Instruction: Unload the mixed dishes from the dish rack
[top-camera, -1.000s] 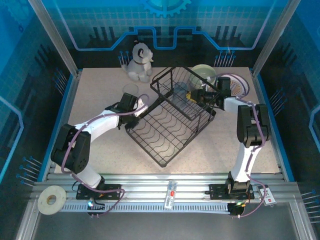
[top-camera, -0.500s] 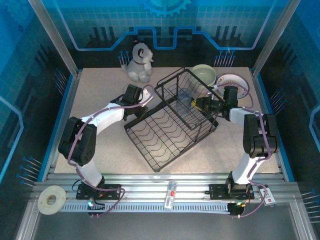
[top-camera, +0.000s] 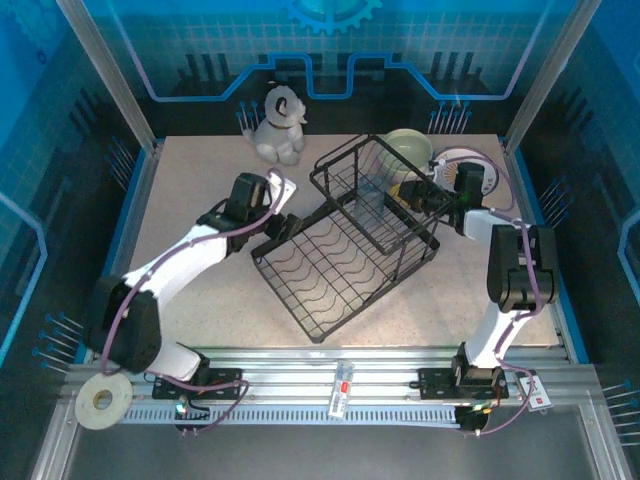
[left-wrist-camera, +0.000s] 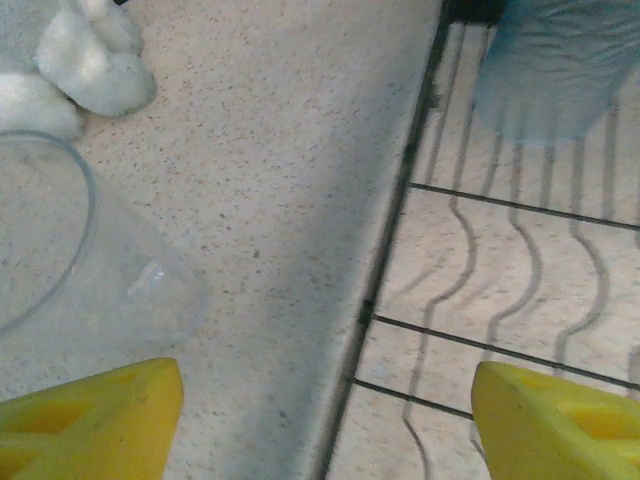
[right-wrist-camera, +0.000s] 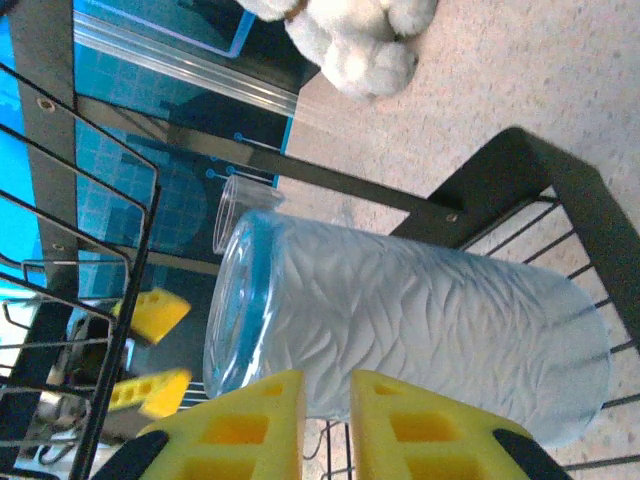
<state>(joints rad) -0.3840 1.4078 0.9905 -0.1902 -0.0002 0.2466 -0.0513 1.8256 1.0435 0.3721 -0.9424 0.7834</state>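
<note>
The frosted blue ribbed tumbler (right-wrist-camera: 420, 320) stands upright at the raised basket end of the black wire dish rack (top-camera: 285, 298). The right gripper (right-wrist-camera: 325, 415), its yellow fingers nearly pressed together, is just beside the tumbler's wall. The left gripper (left-wrist-camera: 320, 420) is spread wide over the speckled table (left-wrist-camera: 280, 150), near a smooth clear cup (left-wrist-camera: 90, 290).

Matt black coated wire on the dish rack (top-camera: 340, 250), over a pale, speckled, matt tabletop (top-camera: 200, 190). Frosted, ribbed, bluish translucent wall on the tumbler (right-wrist-camera: 420, 320); smooth clear plastic on the cup (left-wrist-camera: 70, 270) at eight o'clock, left wrist view. Fluffy white-and-grey plush on the dog figurine (top-camera: 278, 125), eleven o'clock from the rack.
</note>
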